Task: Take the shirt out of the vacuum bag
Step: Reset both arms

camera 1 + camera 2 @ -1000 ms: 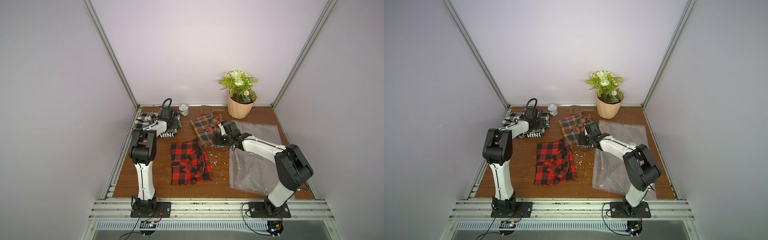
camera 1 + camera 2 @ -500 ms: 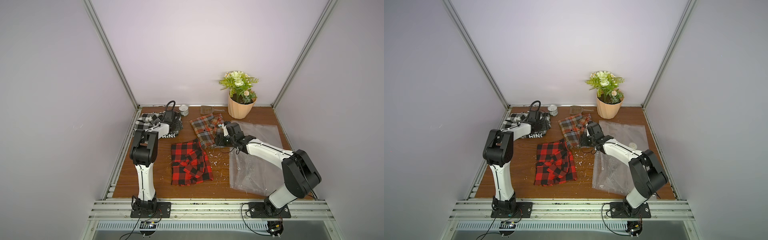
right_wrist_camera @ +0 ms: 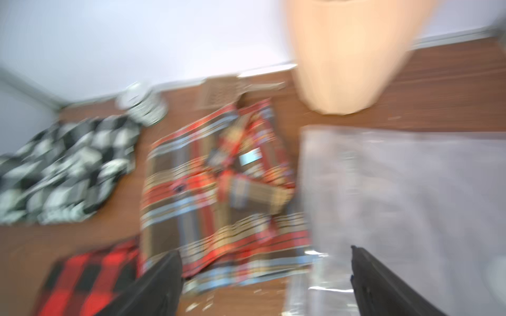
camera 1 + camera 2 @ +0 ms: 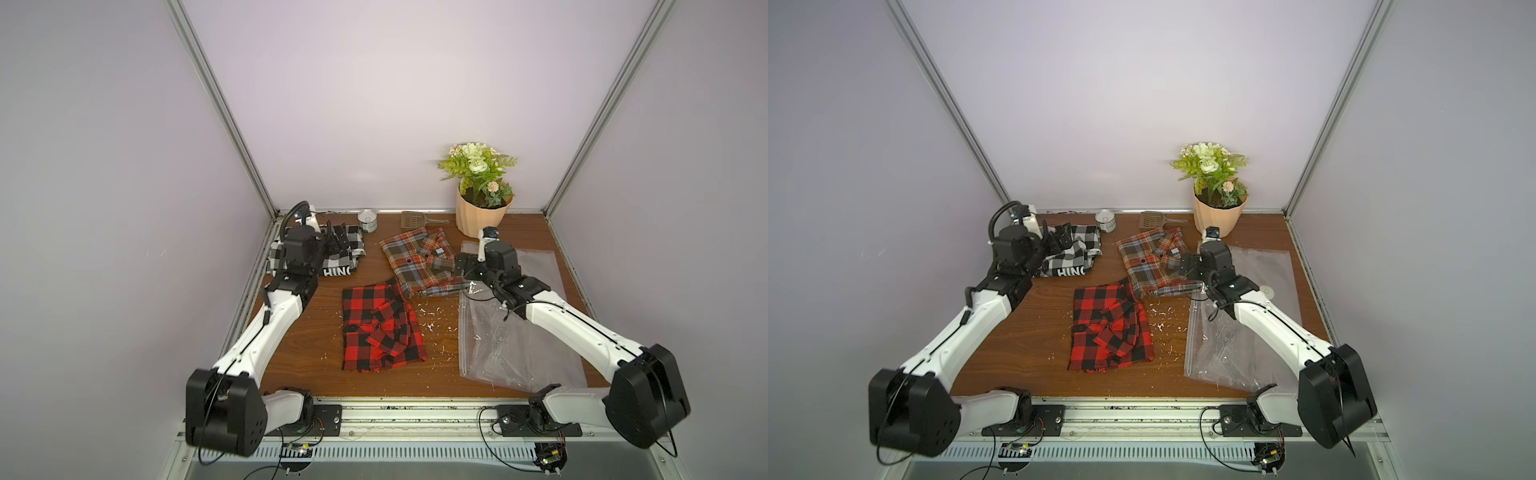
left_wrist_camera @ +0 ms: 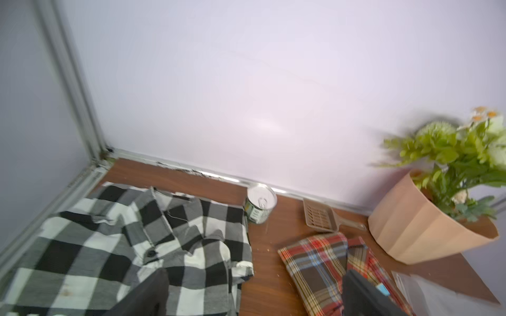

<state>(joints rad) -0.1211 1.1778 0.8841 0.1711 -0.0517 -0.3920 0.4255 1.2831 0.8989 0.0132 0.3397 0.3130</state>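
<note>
Close to the front, a red shirt (image 4: 380, 328) lies rumpled in the middle of the desk (image 4: 316, 332). To its right the bag (image 4: 511, 353) lies flat on the desk, see-through and wrinkly. Little white bits (image 4: 432, 316) are scattered between the two.

A bit farther back lies the brown shirt (image 4: 419, 262). It is out of the bag and on the desk, and its near right corner touches the bag's left edge. The right tool (image 4: 459, 264) is over the spot where shirt and bag meet. Its fingers (image 3: 153, 287) are spread wide and hold nothing. The right wrist view is blurry.

Farther back on the left, a black and white shirt (image 4: 338, 266) lies in the corner. The left tool (image 4: 338, 239) is over it, its fingers (image 5: 147, 292) also spread wide and holding nothing.

At the very back, by the wall, stand a can (image 4: 368, 220), a scoop (image 4: 413, 219) and a plant (image 4: 482, 216) in a tan pot.
</note>
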